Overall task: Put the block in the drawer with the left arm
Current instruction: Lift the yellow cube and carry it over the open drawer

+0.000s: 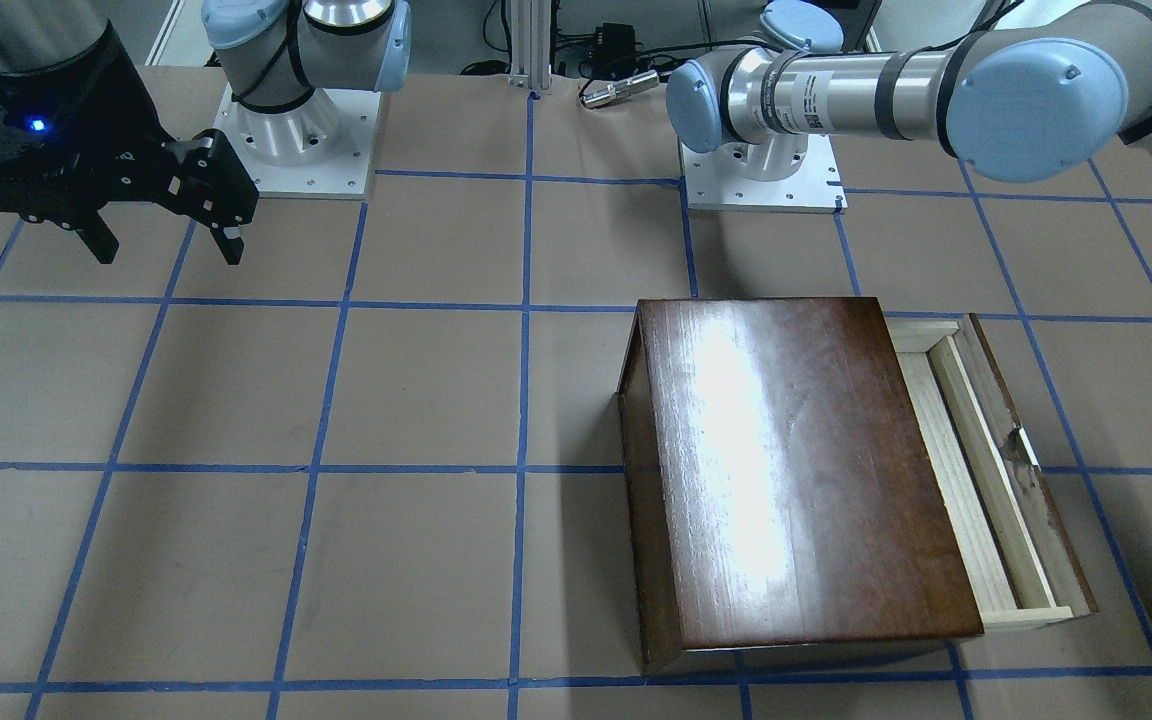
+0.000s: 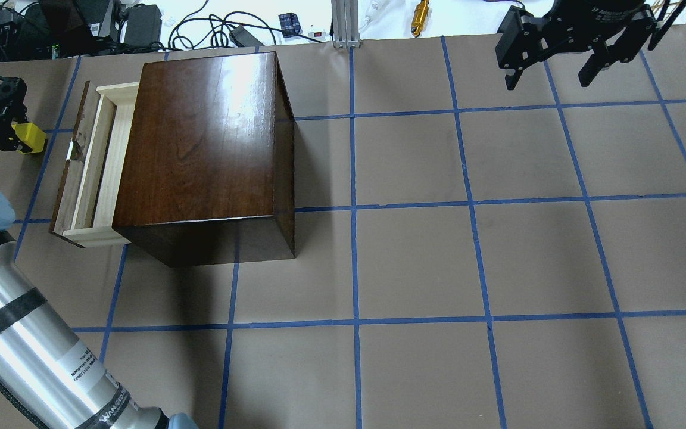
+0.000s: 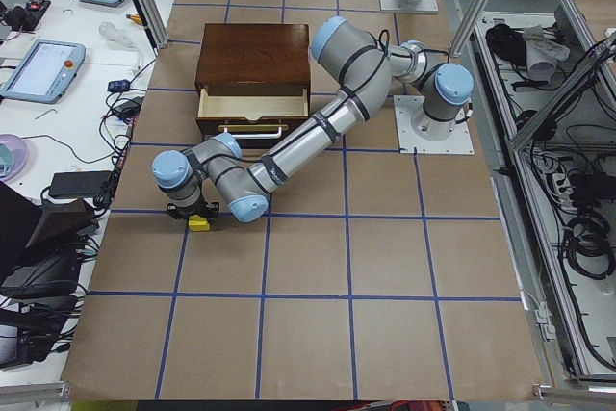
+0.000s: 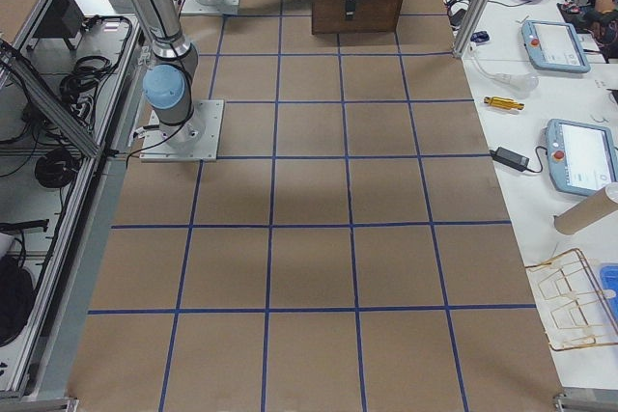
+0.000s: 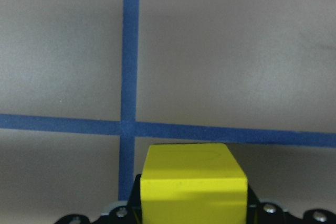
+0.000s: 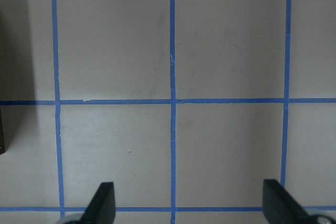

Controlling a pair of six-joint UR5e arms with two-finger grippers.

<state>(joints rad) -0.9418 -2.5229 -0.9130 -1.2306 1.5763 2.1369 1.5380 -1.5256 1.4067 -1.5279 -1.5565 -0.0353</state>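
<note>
**Overhead exterior view: my left hand grips the yellow block outside the open drawer**

My left hand (image 2: 9, 136) is at the far left edge of the surface (image 2: 414, 262), and its fingers are closed on the block (image 2: 30, 137). My left wrist camera shows the block (image 5: 193, 184) clamped between the black fingers, beside a crossing of blue tape lines (image 5: 128, 128). Whether the block touches the surface I cannot tell.

The drawer (image 2: 90, 170) stands partly out of the dark box (image 2: 200, 137), on the side toward my left hand. The block is outside the drawer, near its dark front panel (image 2: 68, 185) and its small handle (image 2: 72, 151), but apart from both.

My right hand (image 2: 548, 80) hangs over the far right part of the surface, well apart from the box. Its fingers (image 6: 102, 203) are spread wide and hold nothing.
</note>
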